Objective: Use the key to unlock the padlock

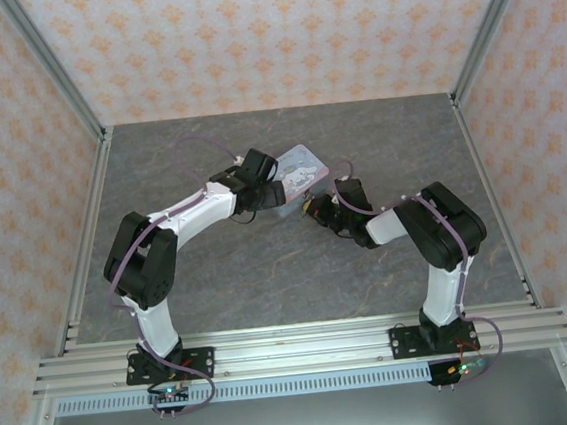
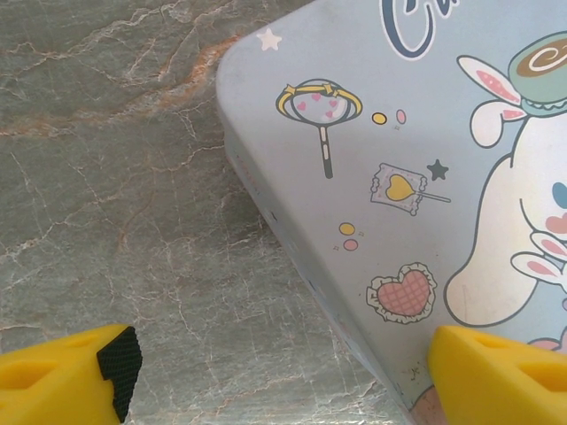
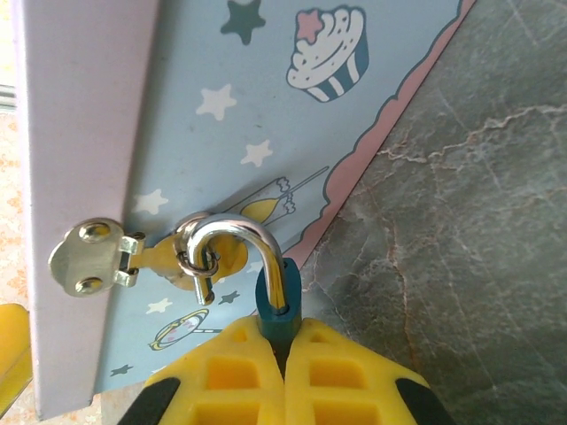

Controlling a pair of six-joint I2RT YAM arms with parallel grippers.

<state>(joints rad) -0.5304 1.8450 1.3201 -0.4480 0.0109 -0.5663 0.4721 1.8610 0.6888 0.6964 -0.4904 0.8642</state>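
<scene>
Yellow fingers [image 3: 230, 381] of the right gripper [image 3: 282, 335] sit at the bottom edge of its wrist view, pressed together with only a thin slit between them. The teal foot of the padlock [image 3: 275, 297] runs down into that slit, so the jaws are clamped on the padlock. Its steel shackle arches up through a small ring [image 3: 197, 258] by the hasp [image 3: 93, 257] on the side of the box [image 3: 266, 115]. The padlock thus hangs from the box's latch, on the side facing the right arm, just above the table [image 3: 461, 221].

The pinch probably steadies the tiny body. What lies lower between the pads is hidden, so it cannot be told whether the key is there. From this angle it can be told that the shackle's short leg is not seated.

The left gripper [image 2: 283, 361] comes at the box from the left side. Its jaws stand wide apart: one finger is over bare table, clear of the box wall, and the other is above the printed lid near a corner. It straddles that corner without squeezing. The placing looks meant to brace the box so that it neither slides nor turns while the lock is worked.
</scene>
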